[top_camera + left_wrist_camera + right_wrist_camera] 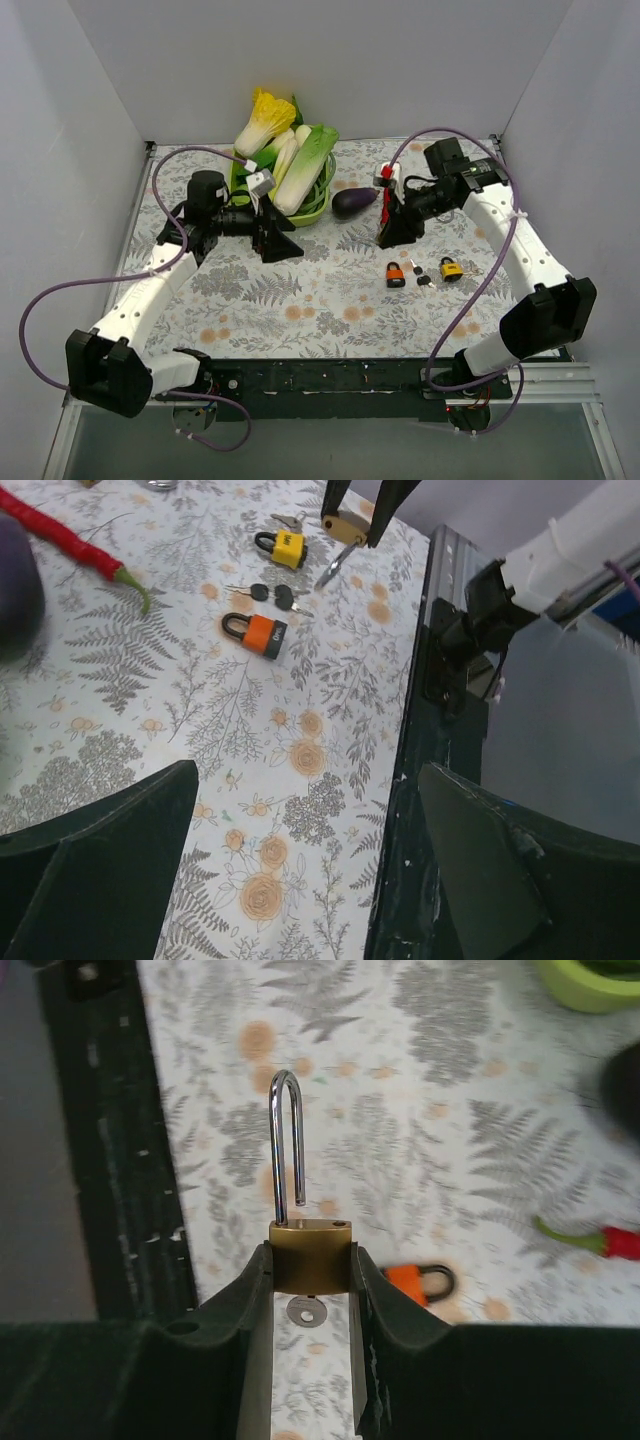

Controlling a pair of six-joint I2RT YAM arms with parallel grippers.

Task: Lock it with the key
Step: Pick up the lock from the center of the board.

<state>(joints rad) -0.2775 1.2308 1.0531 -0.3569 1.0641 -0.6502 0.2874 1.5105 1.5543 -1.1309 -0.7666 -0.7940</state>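
Right tool [310,1265] clamps brass padlock [311,1240], key [305,1312] half-hidden; left tool [310,775] gapes empty.

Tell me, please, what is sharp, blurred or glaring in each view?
Right wrist: the held brass padlock is sharp, its shackle glinting; the chili behind is blurred. Left wrist: the orange padlock is crisp, the eggplant at the left edge a soft smear. Top view: even light, faint shadows, no glare.

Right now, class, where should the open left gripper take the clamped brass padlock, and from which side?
Probably the shackle: it stands open, clear beyond the fingers of the right gripper, which cover the body of the brass padlock. Come from the shackle end, facing that gripper.
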